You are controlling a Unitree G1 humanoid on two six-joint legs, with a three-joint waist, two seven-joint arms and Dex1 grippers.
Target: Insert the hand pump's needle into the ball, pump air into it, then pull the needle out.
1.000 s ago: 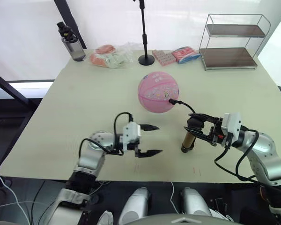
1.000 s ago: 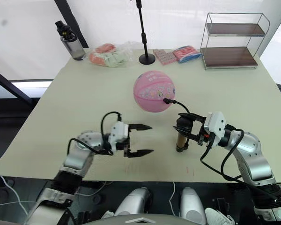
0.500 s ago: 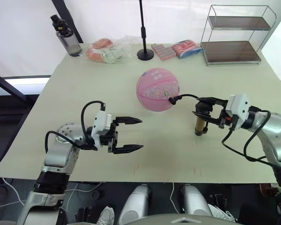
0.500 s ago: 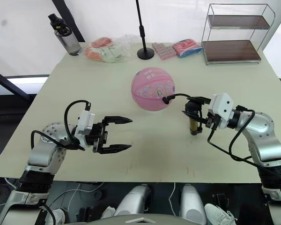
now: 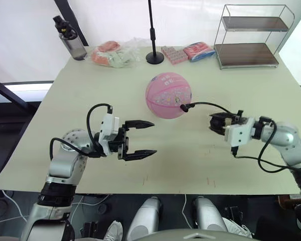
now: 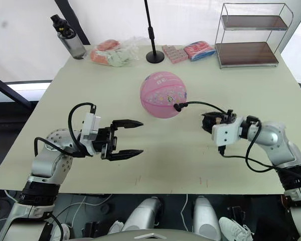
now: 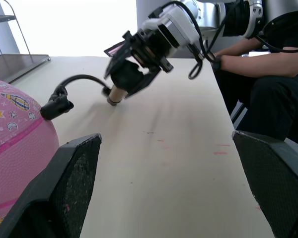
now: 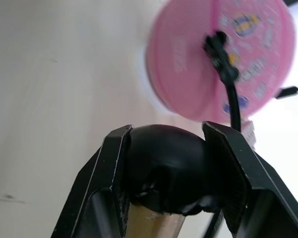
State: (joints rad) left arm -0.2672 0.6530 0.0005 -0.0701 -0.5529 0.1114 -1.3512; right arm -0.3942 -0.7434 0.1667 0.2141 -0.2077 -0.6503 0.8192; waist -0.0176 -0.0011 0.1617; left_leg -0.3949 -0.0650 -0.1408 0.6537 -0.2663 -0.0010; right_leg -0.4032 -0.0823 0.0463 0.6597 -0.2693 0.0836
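Surface: pale table [image 5: 90, 90] spans the middle of the head view, with clutter pushed to the upper edge so the centre is free for work.
Ball: pink ball [image 5: 169, 95] sits at centre frame on the table, its valve side turned toward the right of the frame, where the hose comes in.
Needle: black fitting of the needle [image 5: 184, 107] is pressed against the ball's lower right side; the pin itself is too thin to see, so it seems to be seated in the valve.
Hose: thin black hose [image 5: 210, 105] arcs from the fitting to the right, slack enough that it does not tug the ball.
Pump: hand pump [image 7: 120, 85] is off the table at centre right, tilted, its gold barrel mostly hidden behind the fingers.
Right gripper: right gripper [image 8: 175, 173] is clamped on the pump's black end cap, a finger on either side, holding the body firm.
Left gripper: left gripper [image 5: 139, 138] hovers at lower left of centre, fingers spread wide and holding nothing, pointed right, past the near side of the ball, probably to steady it.
Stage: pumping, or pulling out, looks next.
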